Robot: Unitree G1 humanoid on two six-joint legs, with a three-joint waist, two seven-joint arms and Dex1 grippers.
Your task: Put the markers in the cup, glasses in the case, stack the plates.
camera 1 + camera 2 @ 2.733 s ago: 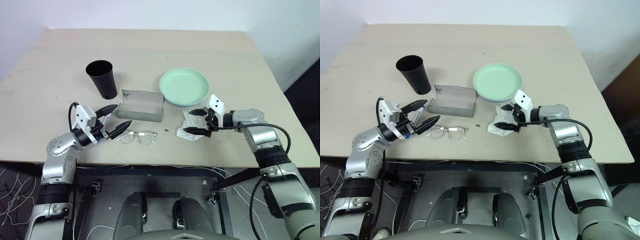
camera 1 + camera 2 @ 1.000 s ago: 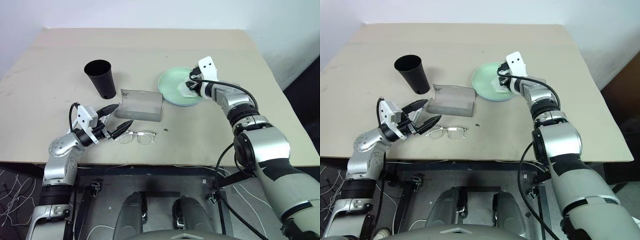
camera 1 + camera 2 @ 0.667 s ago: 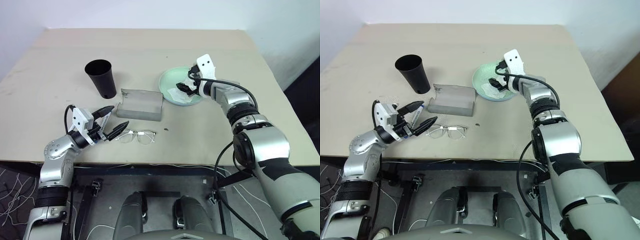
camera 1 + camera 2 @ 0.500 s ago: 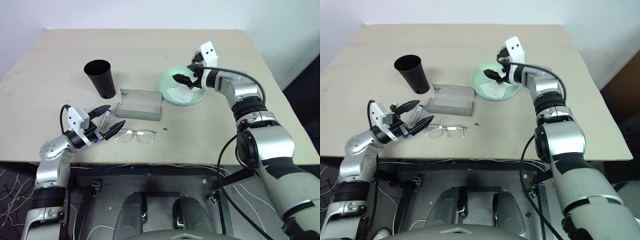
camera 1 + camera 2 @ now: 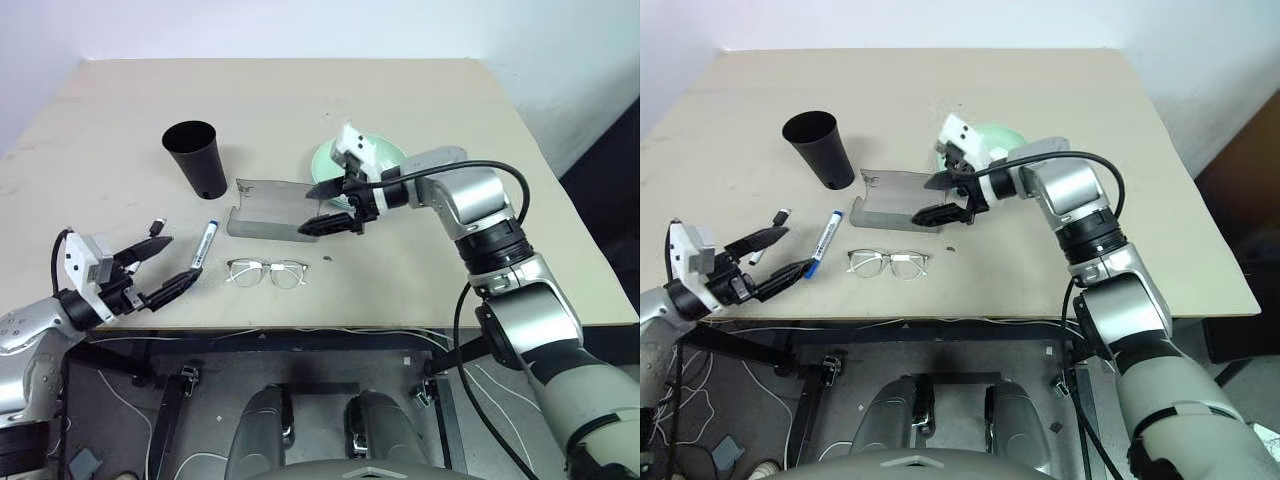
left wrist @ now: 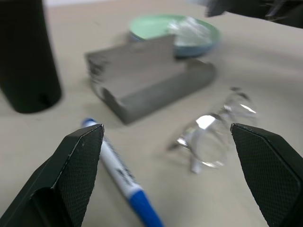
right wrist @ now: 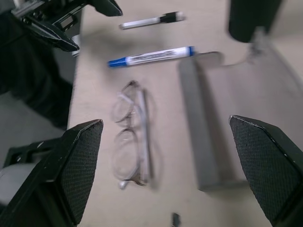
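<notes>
Beige table (image 5: 420, 90). Black cup (image 5: 197, 159) upright, toward the left edge. Open grey case (image 5: 268, 207) mid-table, just right of the cup. Mint green plate (image 5: 378, 152) right of the case, white tissue on it. Glasses (image 5: 266, 272) near the front edge. Blue-capped marker (image 5: 204, 244) left of the glasses; second, black-capped marker (image 5: 768, 223) further left, near the front-left corner.

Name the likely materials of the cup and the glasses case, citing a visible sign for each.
Cup: probably matte black plastic; it has thin, even walls and no shine. Glasses case: grey with a fabric-like covering; its surface is dull and slightly textured, over what seems a stiff shell.
</notes>
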